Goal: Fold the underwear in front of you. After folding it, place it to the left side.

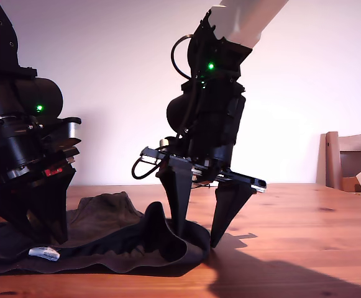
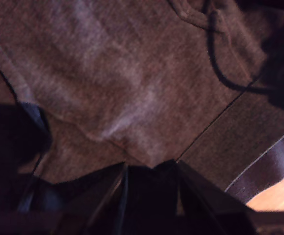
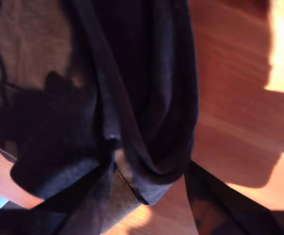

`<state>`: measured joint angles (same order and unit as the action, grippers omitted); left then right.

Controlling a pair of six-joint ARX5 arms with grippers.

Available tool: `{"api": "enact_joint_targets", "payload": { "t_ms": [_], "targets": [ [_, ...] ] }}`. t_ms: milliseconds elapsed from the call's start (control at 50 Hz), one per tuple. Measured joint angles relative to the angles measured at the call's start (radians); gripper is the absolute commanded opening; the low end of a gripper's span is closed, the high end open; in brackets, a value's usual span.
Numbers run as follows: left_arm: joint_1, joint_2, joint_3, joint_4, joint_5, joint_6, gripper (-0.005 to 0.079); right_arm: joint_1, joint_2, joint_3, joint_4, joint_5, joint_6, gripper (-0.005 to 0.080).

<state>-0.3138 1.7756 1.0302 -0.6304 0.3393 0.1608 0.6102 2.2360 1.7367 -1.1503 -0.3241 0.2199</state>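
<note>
The underwear [image 1: 105,239] lies rumpled on the worktop [image 1: 304,248], at the exterior view's lower left. My second hand [image 1: 199,239] straddles its raised edge with fingers spread; my first hand [image 1: 40,226] presses into the cloth — grip unclear. Folding is under way — next, pinch the edge.

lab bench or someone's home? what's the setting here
Looks like a home dining area, not a lab, though that's a guess. The underwear lies on a varnished wooden table, a wooden chair stands at the exterior view's right, and behind is a plain white wall.
</note>
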Motion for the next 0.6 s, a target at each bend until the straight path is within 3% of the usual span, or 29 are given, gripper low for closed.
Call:
{"api": "enact_joint_targets", "payload": {
  "t_ms": [120,260,600],
  "targets": [
    [0.0,0.0,0.0,0.0,0.0,0.011,0.0264,0.0,-0.011,-0.021,0.032,0.0,0.0,0.0244],
    [0.0,0.0,0.0,0.0,-0.01,0.022,0.0262,0.001,-0.011,-0.024,0.06,0.002,-0.016,-0.0019],
    [-0.011,0.0,0.0,0.036,-0.035,0.026,0.0252,0.006,-0.014,-0.024,-0.021,0.158,-0.081,-0.0013]
  ]
}}
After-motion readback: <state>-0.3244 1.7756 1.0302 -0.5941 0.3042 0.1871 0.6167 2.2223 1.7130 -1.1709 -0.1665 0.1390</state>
